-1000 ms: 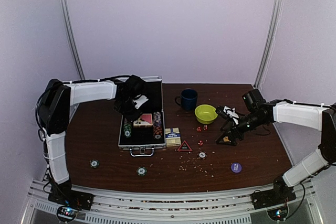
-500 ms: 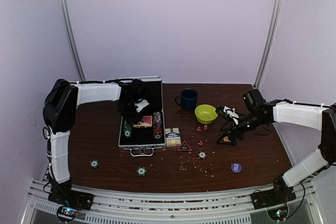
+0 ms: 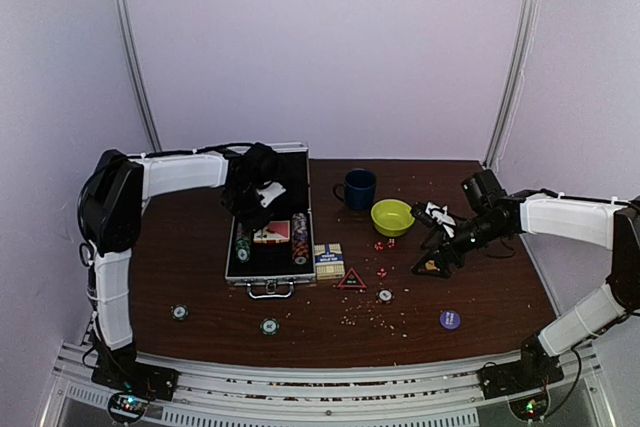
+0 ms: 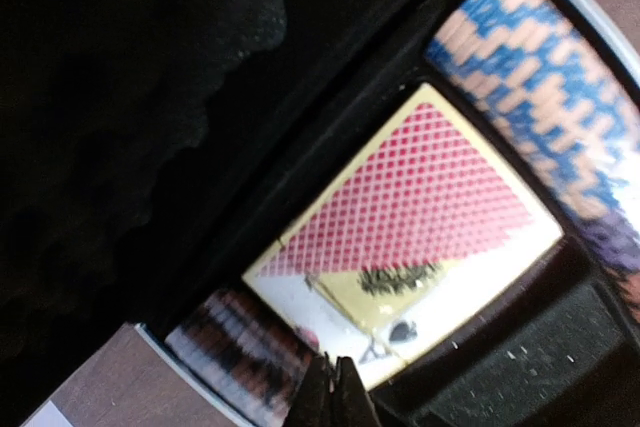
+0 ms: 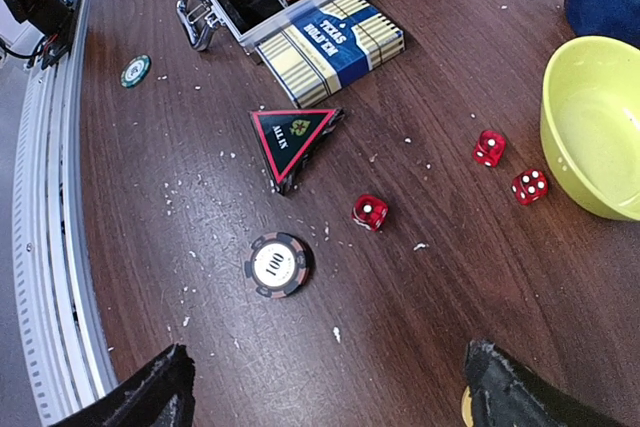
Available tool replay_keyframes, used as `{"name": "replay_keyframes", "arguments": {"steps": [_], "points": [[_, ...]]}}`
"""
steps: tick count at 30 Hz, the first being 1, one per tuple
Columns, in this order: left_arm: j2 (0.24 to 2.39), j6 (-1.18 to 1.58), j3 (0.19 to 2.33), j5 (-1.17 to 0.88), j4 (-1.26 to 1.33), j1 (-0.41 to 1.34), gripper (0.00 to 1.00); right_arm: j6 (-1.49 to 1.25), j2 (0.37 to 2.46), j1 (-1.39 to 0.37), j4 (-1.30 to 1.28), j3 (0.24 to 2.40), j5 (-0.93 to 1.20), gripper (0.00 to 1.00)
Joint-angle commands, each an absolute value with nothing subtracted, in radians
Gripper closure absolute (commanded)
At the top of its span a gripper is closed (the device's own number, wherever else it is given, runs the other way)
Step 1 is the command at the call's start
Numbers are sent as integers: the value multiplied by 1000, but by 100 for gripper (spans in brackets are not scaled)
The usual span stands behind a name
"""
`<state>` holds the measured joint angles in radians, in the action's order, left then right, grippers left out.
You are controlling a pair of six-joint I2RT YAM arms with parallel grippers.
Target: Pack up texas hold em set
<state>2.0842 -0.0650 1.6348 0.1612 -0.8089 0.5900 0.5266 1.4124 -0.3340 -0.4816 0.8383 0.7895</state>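
The silver briefcase point(image 3: 268, 275) lies open, black inside. The red card box point(image 3: 272, 233) lies in it between two rows of chips point(image 3: 299, 227). My left gripper point(image 3: 262, 197) hovers over the case, shut and empty; its wrist view shows the shut tips point(image 4: 335, 392) above the red card box point(image 4: 420, 197). The blue card box point(image 3: 328, 259), the red triangle point(image 3: 351, 280) and red dice point(image 3: 381, 272) lie right of the case. My right gripper point(image 5: 325, 397) is open, low over the table, near a black "100" chip point(image 5: 277, 265) and a die point(image 5: 369, 211).
The yellow-green bowl point(image 3: 392, 216) and the dark blue mug point(image 3: 358, 188) stand behind the dice. Loose chips lie at the front left point(image 3: 180, 312), front middle point(image 3: 269, 326) and front right, a purple one point(image 3: 450, 319). Crumbs litter the table's front.
My left gripper has shifted slightly over the open case, staying shut. The right arm has not moved.
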Motion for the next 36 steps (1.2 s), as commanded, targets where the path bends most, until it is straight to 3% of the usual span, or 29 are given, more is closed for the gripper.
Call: {"name": "replay_keyframes", "arguments": {"steps": [1,2,3,4,5,12,18,24,30,36], "points": [[1898,-81,1591,71,-786,585,94,517,1409,-329,-488,867,750,6],[1860,-90,1564,39,-768,584,82,511,1414,-330,-492,882,734,7],[1816,-96,1530,9,-740,585,50,506,1420,-331,-502,899,717,8],[1772,-103,1494,-13,-709,584,8,505,1432,-333,-512,920,699,8],[1726,-105,1452,-30,-671,584,3,507,1440,-336,-527,942,684,9],[1499,-133,1193,-54,-409,585,2,499,1581,-440,-598,1131,569,13],[1434,-76,1050,5,-197,584,2,489,1804,-589,-626,1351,476,15],[1298,110,927,403,-83,574,2,489,2039,-629,-673,1626,498,12],[1207,117,785,530,80,546,2,503,2192,-632,-692,1809,539,8],[1110,68,724,441,181,547,2,579,2291,-635,-765,1909,668,4]]}}
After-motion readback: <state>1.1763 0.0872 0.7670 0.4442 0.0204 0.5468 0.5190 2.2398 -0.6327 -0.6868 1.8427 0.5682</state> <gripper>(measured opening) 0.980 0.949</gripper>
